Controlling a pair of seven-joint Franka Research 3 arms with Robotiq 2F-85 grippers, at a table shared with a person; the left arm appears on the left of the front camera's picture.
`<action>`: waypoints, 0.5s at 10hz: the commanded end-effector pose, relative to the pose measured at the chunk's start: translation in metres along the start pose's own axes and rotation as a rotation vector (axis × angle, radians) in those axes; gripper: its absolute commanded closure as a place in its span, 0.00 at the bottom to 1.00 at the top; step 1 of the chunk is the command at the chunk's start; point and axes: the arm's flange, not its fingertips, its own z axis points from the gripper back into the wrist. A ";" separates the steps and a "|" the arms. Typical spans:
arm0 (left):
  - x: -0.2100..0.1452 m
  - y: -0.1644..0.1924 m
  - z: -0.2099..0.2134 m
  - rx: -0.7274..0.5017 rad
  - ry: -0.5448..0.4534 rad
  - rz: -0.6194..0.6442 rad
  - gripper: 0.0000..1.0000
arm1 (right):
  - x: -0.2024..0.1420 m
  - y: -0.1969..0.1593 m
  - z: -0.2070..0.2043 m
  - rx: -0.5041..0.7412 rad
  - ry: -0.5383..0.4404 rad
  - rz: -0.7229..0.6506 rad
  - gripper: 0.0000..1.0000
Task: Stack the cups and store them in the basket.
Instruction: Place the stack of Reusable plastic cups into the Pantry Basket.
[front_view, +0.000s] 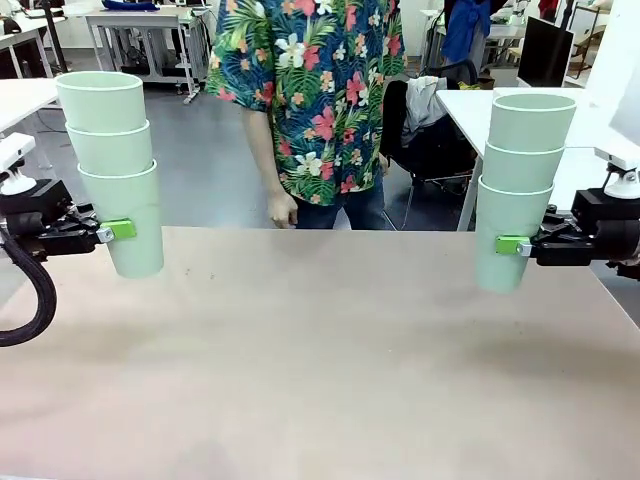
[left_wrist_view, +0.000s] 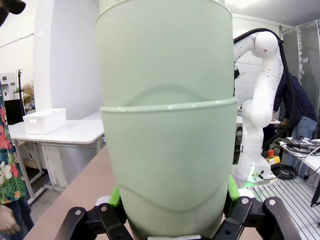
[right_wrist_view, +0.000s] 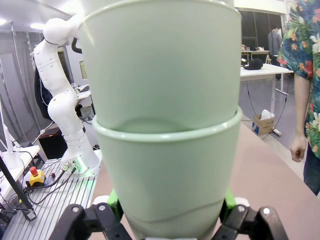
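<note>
left end effector (front_view: 118, 230): pinched low on three-cup stack (front_view: 110, 150), upright, aloft over worktop (front_view: 320, 360). right end effector (front_view: 512, 245): same on second stack (front_view: 522, 170). risk: upper cups tipping off under tilt, loosely nested.

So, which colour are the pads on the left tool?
Bright green pads; the front view shows them best.

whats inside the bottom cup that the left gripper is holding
Two more cups are nested in the bottom cup held by the left gripper: a middle cup and a top cup. Their lower parts are hidden by the walls, as is the top cup's inside.
</note>
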 end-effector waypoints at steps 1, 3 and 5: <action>0.004 -0.001 -0.001 -0.003 -0.004 -0.010 0.14 | 0.003 0.001 0.000 -0.001 0.001 0.008 0.13; 0.004 -0.001 -0.001 -0.003 -0.004 -0.010 0.14 | 0.003 0.001 0.000 -0.001 0.001 0.008 0.13; 0.004 -0.001 -0.001 -0.003 -0.004 -0.010 0.14 | 0.003 0.001 0.000 -0.001 0.001 0.008 0.13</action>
